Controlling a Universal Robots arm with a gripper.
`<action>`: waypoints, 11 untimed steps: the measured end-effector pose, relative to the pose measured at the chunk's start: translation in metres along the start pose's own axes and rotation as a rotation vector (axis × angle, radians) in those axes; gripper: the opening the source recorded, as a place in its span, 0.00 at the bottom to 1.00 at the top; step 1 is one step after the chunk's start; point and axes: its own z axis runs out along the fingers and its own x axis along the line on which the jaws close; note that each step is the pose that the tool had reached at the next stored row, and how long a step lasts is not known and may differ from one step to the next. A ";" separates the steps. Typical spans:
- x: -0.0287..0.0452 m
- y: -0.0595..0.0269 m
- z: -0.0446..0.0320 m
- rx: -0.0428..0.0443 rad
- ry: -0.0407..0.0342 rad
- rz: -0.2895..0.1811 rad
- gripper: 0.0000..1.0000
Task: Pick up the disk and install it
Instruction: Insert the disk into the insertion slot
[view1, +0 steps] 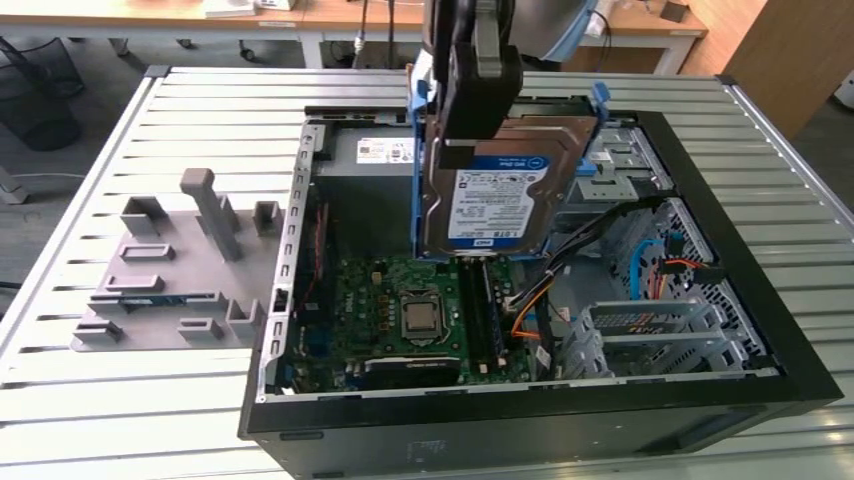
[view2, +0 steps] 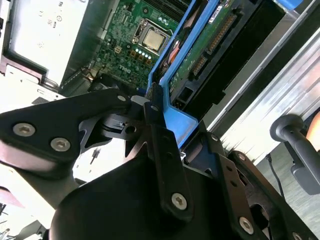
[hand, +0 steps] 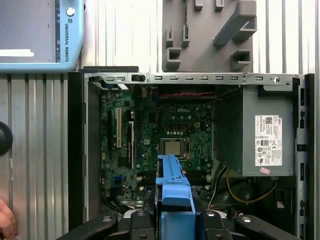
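The disk (view1: 501, 195) hangs upright over the open computer case (view1: 534, 405), its blue-and-white label facing the exterior view. My gripper (view1: 470, 135) is shut on its upper edge and blue frame. Its lower edge hovers above the motherboard (view1: 414, 300), apart from it. In the second wrist view my black fingers (view2: 154, 112) clamp the blue frame (view2: 170, 75), and the green motherboard shows beyond them. Seen end-on in the first wrist view, the blue frame (hand: 172, 187) sits between the gripper (hand: 172, 222) parts, over the case interior.
A grey power supply (hand: 262, 135) with a white sticker fills one corner of the case. Metal drive cages (view1: 647, 330) and cables lie at the exterior view's right. A grey fixture plate (view1: 174, 270) rests on the slatted table (view1: 120, 400). A hand (hand: 5, 222) shows at the picture's edge.
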 end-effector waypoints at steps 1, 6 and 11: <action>0.0015 -0.0009 0.0004 0.0000 0.0000 0.000 0.36; 0.0050 -0.0149 0.0012 -0.0030 0.0001 0.000 0.36; 0.0108 -0.0232 0.0020 -0.0047 0.0002 0.000 0.36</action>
